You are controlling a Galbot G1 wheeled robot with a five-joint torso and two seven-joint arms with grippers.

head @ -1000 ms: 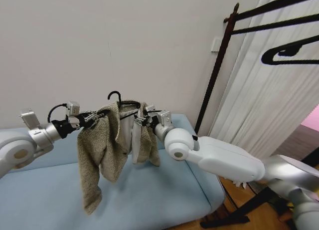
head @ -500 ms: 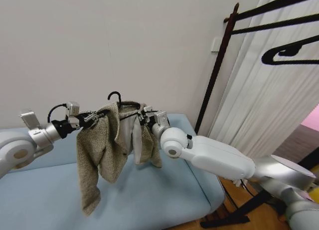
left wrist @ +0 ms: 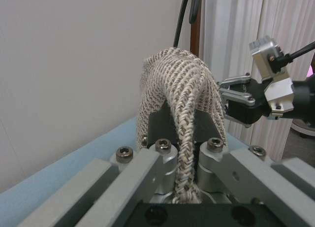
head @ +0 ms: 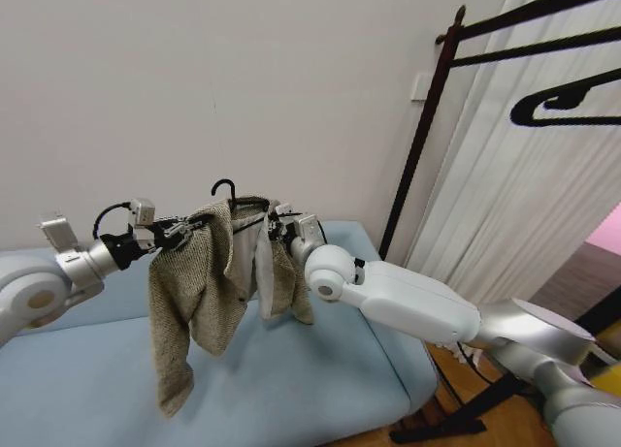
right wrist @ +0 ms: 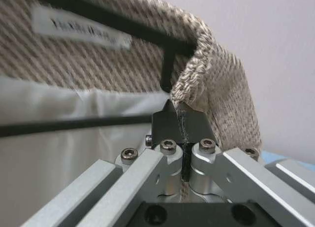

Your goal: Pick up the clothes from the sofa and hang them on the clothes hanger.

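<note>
Up above the pale blue sofa (head: 291, 394), a beige knitted cardigan (head: 199, 292) hangs on a black hanger (head: 224, 186), carried in the air between the two arms and clear of the seat. The left gripper (head: 180, 231) reaches in from the robot's left and is clamped on the cardigan's shoulder; in the left wrist view its fingers are closed tight with a fold of the knit pinched between them and bulging up over the fingertips. The right gripper (head: 274, 223) comes in from the other side, its long white arm stretching across the sofa's right end, and is closed on the cardigan's opposite front edge just below the hanger's bar; the right wrist view shows the fingers pressed together on the thick knit border, with the garment's white label (right wrist: 81, 27) and pale lining (right wrist: 74, 106) just beyond. One sleeve dangles low on the left, its cuff hanging near the sofa cushion. The hanger's hook stands upright between the two grippers, free of any rail. Well apart to the right stands the dark clothes rack (head: 419, 142), with a spare black hanger (head: 568, 103) on its upper rail in front of a white curtain (head: 505, 214)
</note>
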